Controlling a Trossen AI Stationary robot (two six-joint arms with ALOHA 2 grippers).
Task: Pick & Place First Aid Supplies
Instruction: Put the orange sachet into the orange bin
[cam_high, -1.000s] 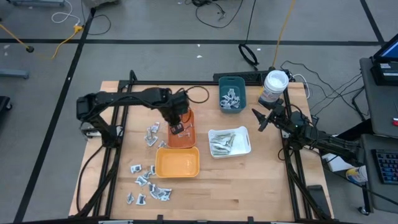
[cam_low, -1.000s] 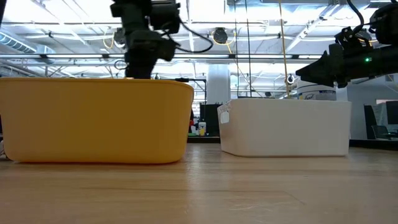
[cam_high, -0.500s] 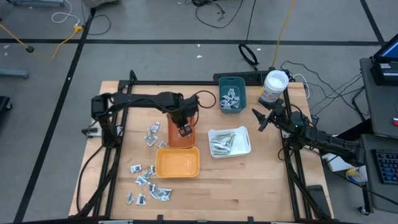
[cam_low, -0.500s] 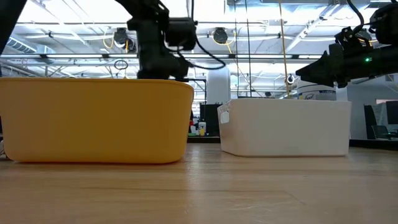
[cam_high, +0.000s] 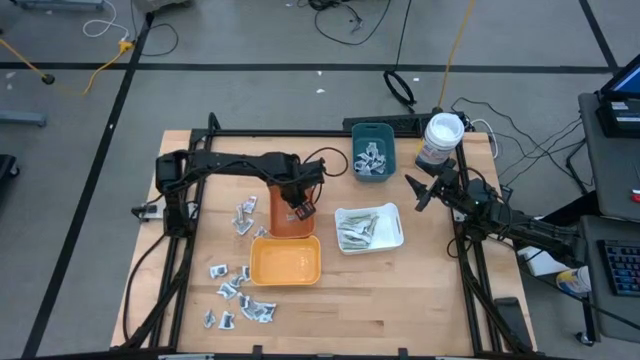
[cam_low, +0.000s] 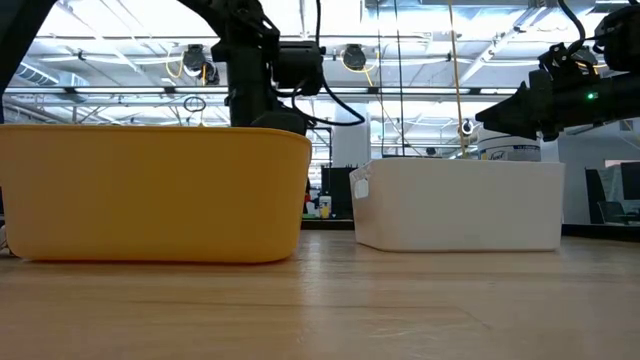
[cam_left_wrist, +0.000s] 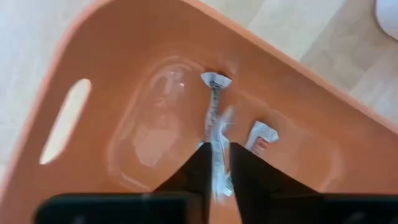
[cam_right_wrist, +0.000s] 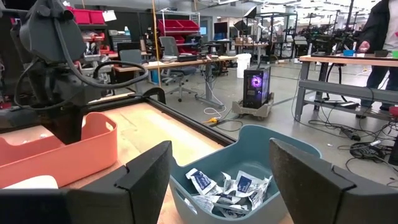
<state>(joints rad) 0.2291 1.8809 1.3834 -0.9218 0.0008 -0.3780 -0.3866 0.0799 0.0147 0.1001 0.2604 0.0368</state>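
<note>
Access map. My left hand (cam_high: 298, 207) sits low inside the deep orange plastic tray (cam_high: 292, 224), walled on all sides, clear only overhead. The shallow yellow plastic tray (cam_high: 285, 262) touches its near end. My right hand (cam_high: 420, 193) hangs above bare wooden desk (cam_high: 400, 290) beside the white plastic tray (cam_high: 368, 228).
</note>
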